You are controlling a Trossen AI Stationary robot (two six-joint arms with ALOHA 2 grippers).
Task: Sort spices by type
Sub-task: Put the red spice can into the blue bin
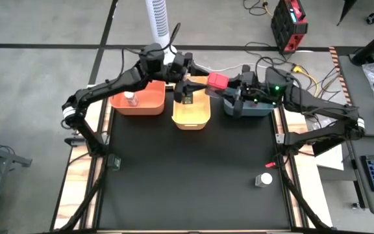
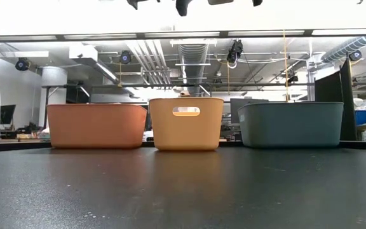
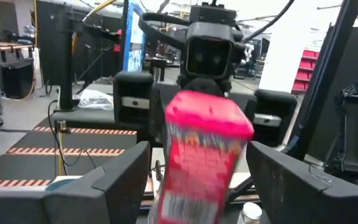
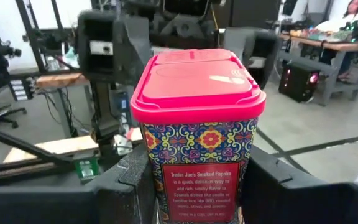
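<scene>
**A:** Where is the red tin?

**B:** The red tin (image 1: 217, 80) hangs in the air above the gap between the yellow bin (image 1: 191, 110) and the grey bin (image 1: 248, 106), at the far edge of the table. The right gripper (image 1: 221, 91) pinches it at the base; its pink lid and patterned label fill the right wrist view (image 4: 197, 134).

**A:** And the left arm?

**B:** The left gripper (image 1: 186, 91) is over the yellow bin, facing the tin. Its fingers (image 3: 118, 177) stand spread on either side of the tin (image 3: 202, 155) in the left wrist view; whether they touch it cannot be told.

**A:** What else is sorted or loose?

**B:** One clear jar (image 1: 130, 99) stands in the orange bin (image 1: 138, 104). A second white-capped jar (image 1: 264, 180) sits alone on the black mat (image 1: 187, 175), near the front right corner, well apart from the bins. Something dark lies in the yellow bin under the left gripper, too hidden to identify.
</scene>
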